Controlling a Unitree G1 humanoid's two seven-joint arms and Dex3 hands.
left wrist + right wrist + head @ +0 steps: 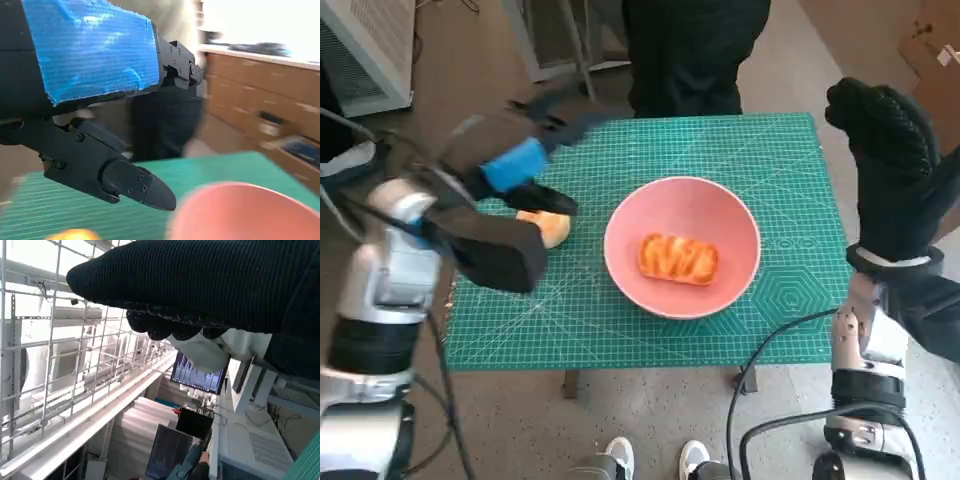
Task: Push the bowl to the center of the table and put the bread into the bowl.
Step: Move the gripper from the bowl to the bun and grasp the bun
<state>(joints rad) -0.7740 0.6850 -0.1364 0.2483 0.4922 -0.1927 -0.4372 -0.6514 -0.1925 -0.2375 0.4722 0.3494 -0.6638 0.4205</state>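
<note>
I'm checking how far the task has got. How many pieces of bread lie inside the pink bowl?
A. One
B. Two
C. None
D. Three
A: the head view shows a single bread inside the bowl; another bread lies outside it on the green mat, beside the left hand.

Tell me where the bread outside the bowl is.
In the head view, that bread lies on the green mat, left of the pink bowl, partly hidden by the left hand.
</note>
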